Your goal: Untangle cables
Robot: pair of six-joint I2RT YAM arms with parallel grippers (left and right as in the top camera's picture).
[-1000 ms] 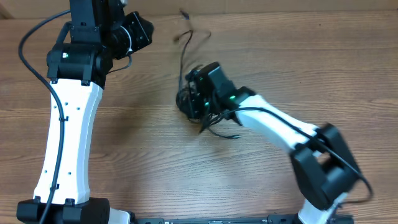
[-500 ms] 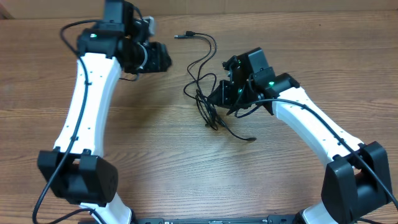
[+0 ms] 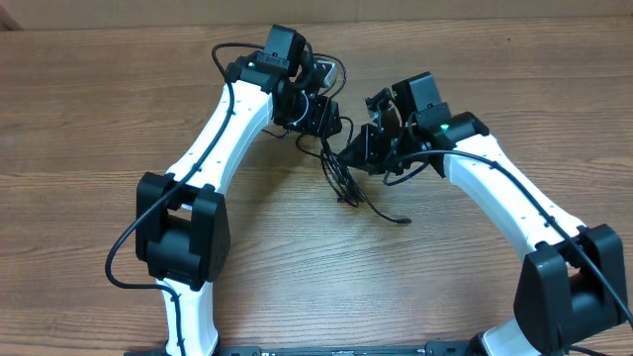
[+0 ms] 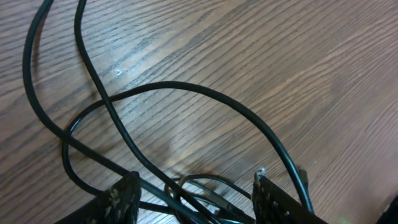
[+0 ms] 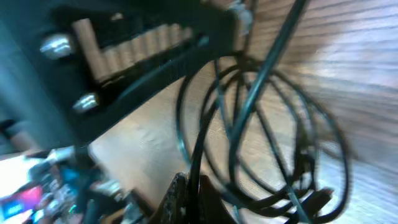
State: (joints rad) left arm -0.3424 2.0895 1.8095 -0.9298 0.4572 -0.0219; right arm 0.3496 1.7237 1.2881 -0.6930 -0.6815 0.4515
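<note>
The cables (image 3: 341,178) are thin black cords bunched on the wooden table between my two grippers, with one strand ending in a plug tip (image 3: 402,221). My left gripper (image 3: 318,121) is open just above the bunch; in the left wrist view its fingers (image 4: 194,198) straddle several crossing strands (image 4: 186,93). My right gripper (image 3: 368,150) is shut on one black cable strand; in the right wrist view its fingers (image 5: 188,198) pinch that strand (image 5: 211,130) with loops hanging behind it.
Bare wooden table (image 3: 119,109) lies all around the bunch. A thicker black wire (image 3: 229,49) loops off the left arm near the back edge. The left arm (image 5: 124,43) fills the top left of the right wrist view.
My left gripper has swung right, from the far left over to the cable bunch. The right gripper has moved up and to the right, holding its strand. The long strand at the back is now under the left arm.
</note>
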